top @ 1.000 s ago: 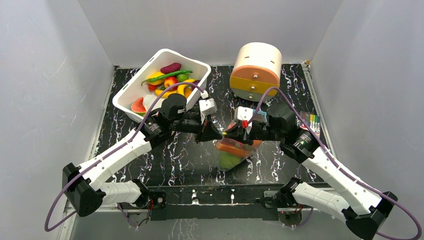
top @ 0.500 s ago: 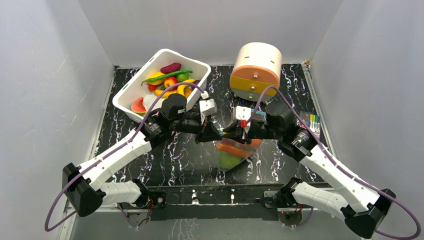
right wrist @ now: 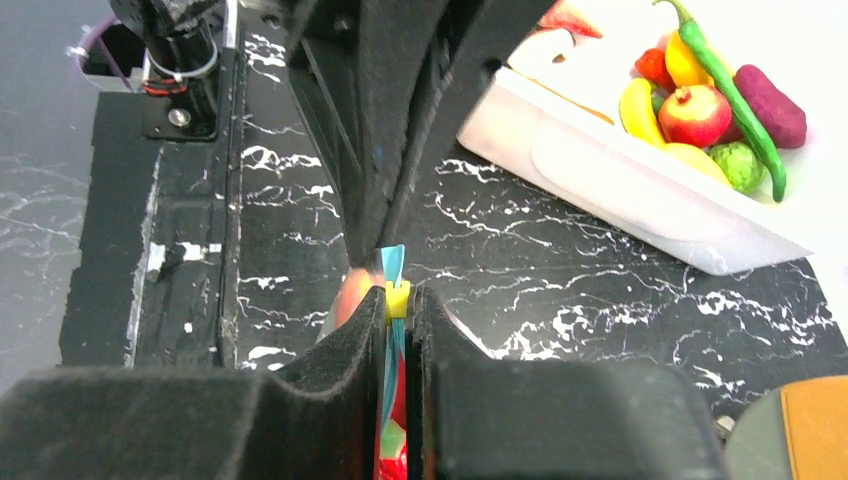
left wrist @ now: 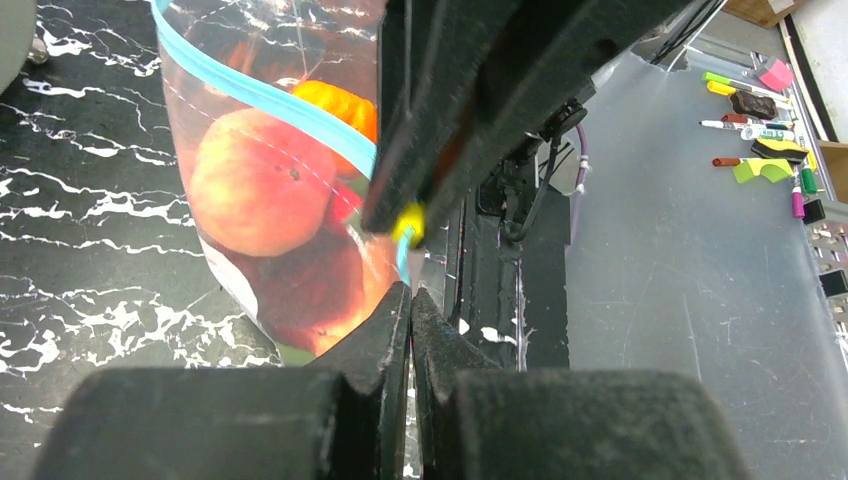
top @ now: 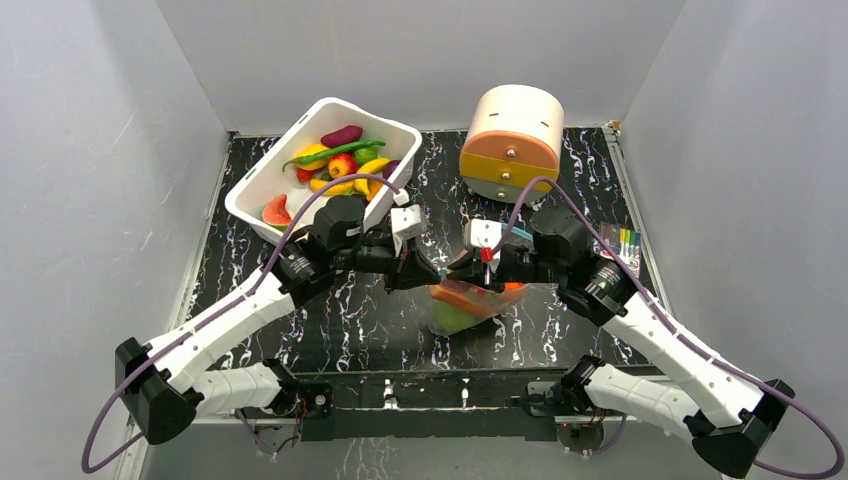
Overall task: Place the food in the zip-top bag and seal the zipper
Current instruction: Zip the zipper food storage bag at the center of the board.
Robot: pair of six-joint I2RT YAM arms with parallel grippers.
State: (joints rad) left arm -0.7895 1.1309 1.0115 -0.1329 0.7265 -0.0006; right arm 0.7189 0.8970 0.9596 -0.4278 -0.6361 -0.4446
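Right hand (right wrist: 398,298) pinching zipper (right wrist: 392,258) of zip-top bag (top: 465,308); left hand (left wrist: 410,296) pressed together, seemingly on zipper end.

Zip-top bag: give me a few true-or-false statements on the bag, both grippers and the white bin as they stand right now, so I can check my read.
1. The zip-top bag holds food, a peach among it. True.
2. The right gripper is open, clear of the zipper. False: it is shut on the blue strip.
3. The left gripper is shut at the bag's mouth corner. True.
4. The white bin is empty. False: toy food lies in it.
5. The bag sits inside the bin. False: it hangs between the two grippers, in front of the bin.
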